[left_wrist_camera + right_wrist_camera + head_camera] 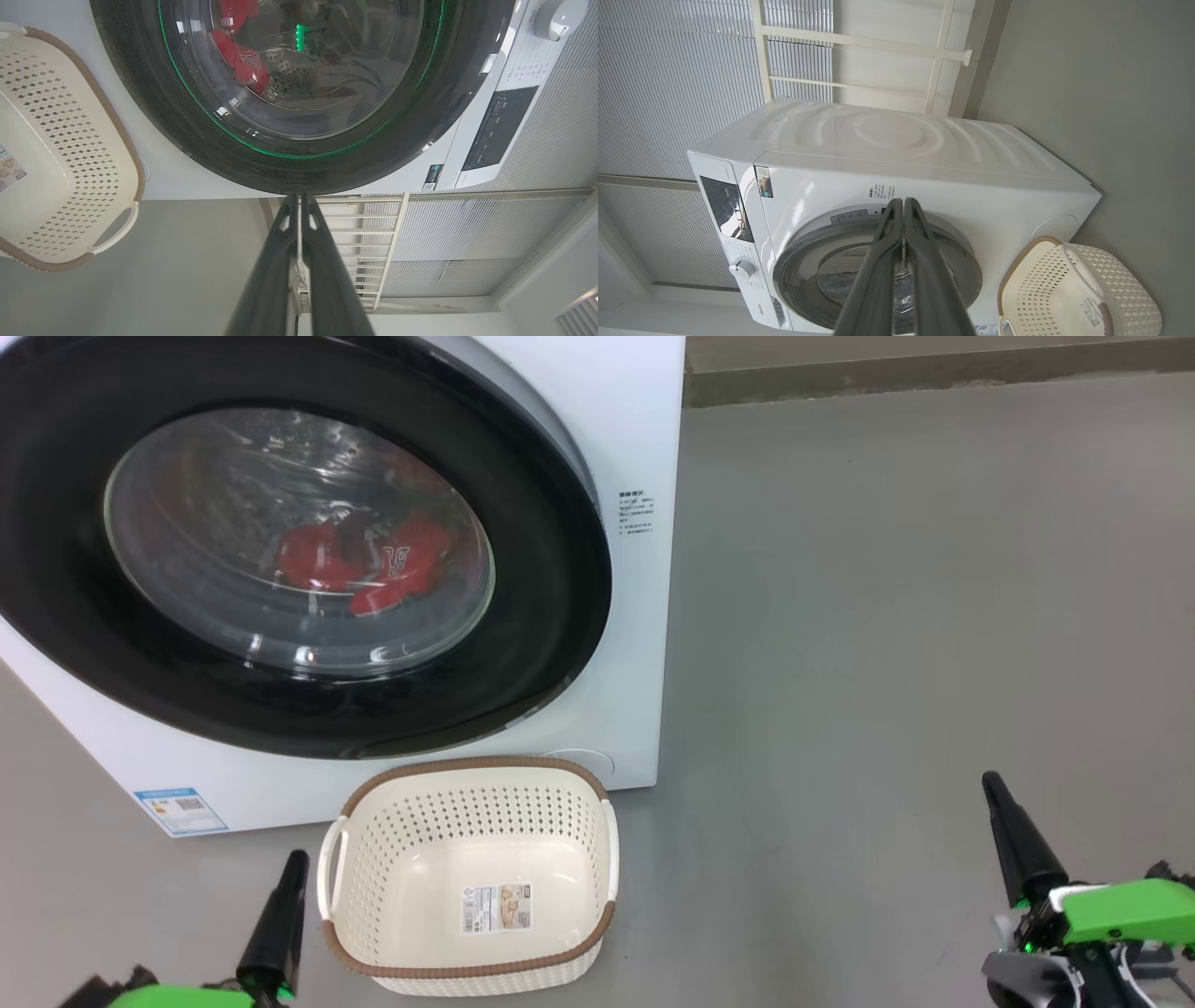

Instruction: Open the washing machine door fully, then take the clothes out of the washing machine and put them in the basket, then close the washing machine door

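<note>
Standing on the grey floor (pixel 887 616), the washing machine (pixel 644 429) takes up the upper left of the head view: white body, front-loading. Left wrist view picks up its dark control panel (pixel 500 126) and a white dial (pixel 556 16). Blue-edged label (pixel 182 807) at the lower front corner.

The washing machine door (pixel 546 644) is closed against the front. Wide glossy black rim, bulging clear window at centre.

The basket (pixel 467 767) sits upright on the floor just in front of the machine, below the door. Cream perforated walls, brown woven-look rim, white side handles. Sticker (pixel 499 907) on its bottom.

The clothes (pixel 373 565) are inside the drum, seen through the window. Bright red fabric with white lettering, bunched low.

Left tool (pixel 299 857) is at the lower left of the head view, near the basket's left handle. Its long dark fingers are pressed together, gripping nothing. In its own wrist view the tips point at the bottom of the door rim; contact cannot be told.

Right tool (pixel 991 784) is at the lower right, well apart from basket and machine. Its fingers are together too, empty, with green housing behind them.
</note>
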Available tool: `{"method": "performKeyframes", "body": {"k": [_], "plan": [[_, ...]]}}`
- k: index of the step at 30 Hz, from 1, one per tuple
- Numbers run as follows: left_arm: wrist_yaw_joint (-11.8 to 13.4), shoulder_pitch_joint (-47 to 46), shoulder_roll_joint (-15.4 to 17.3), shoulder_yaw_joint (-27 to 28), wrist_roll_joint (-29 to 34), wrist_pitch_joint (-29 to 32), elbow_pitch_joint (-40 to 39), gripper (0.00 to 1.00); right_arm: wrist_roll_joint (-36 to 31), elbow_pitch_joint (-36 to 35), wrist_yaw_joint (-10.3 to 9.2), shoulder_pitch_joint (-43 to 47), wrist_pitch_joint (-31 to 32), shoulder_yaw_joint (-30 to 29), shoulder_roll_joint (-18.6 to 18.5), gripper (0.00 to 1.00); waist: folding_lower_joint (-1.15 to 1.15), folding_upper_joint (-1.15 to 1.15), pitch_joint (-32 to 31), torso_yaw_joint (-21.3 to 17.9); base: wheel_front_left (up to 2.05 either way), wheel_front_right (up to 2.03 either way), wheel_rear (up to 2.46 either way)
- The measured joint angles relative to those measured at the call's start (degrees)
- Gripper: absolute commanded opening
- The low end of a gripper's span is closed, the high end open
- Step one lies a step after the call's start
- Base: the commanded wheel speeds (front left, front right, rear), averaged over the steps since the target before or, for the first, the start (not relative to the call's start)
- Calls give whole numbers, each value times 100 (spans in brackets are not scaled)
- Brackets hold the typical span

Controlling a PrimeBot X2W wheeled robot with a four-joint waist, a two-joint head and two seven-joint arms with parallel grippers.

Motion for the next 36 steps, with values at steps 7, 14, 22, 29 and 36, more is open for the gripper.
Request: {"method": "performKeyframes", "body": {"k": [7,14,22,29,36], "plan": [[3,253,-96,-67,15,-19,294,100,0,341,-1,282,-10,60,124,100,0,0,7,2,0,0,0],[3,254,-99,-71,198,-138,240,100,-37,267,0,277,-115,111,109,100,2,0,-2,17,0,0,0],[3,275,-98,-80,724,-245,183,100,-415,257,0,278,-268,277,-9,100,1,0,19,34,0,0,0],[3,283,-97,-88,1273,-386,131,100,-911,235,0,284,-372,313,-82,100,1,0,34,55,0,0,0],[29,292,-93,-132,2006,-497,-21,100,-1536,189,0,358,-483,424,-126,100,1,0,46,76,0,0,0]]}}
